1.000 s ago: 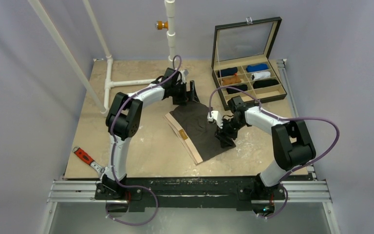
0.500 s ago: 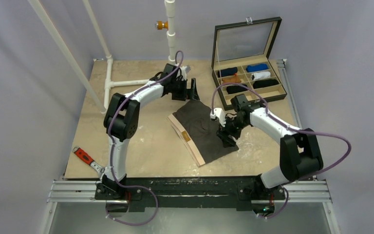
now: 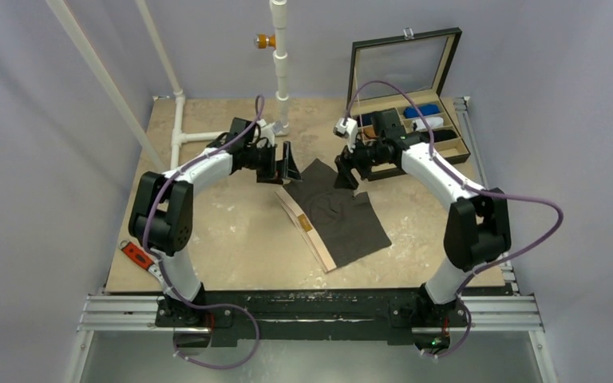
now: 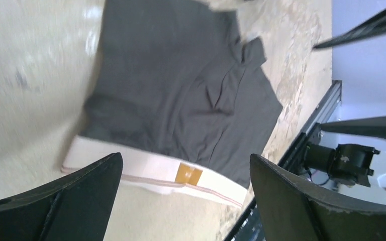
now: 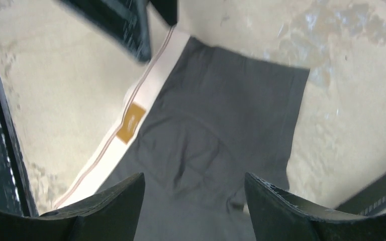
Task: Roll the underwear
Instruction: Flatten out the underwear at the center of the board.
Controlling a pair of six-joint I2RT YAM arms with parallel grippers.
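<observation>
Underwear [image 3: 342, 219], one piece, lies spread flat mid-surface [image 3: 223, 239], its pale waistband [image 3: 307, 227] facing left and bare room around every edge. Near its far edge are the left end effector [image 3: 289, 163] and right end effector [image 3: 346, 174], both spread apart.

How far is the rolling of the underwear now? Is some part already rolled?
Done: the underwear lies spread flat, with its waistband visible. In hand: nothing; the left gripper and right gripper are open near its far end. Left: the whole roll.
</observation>
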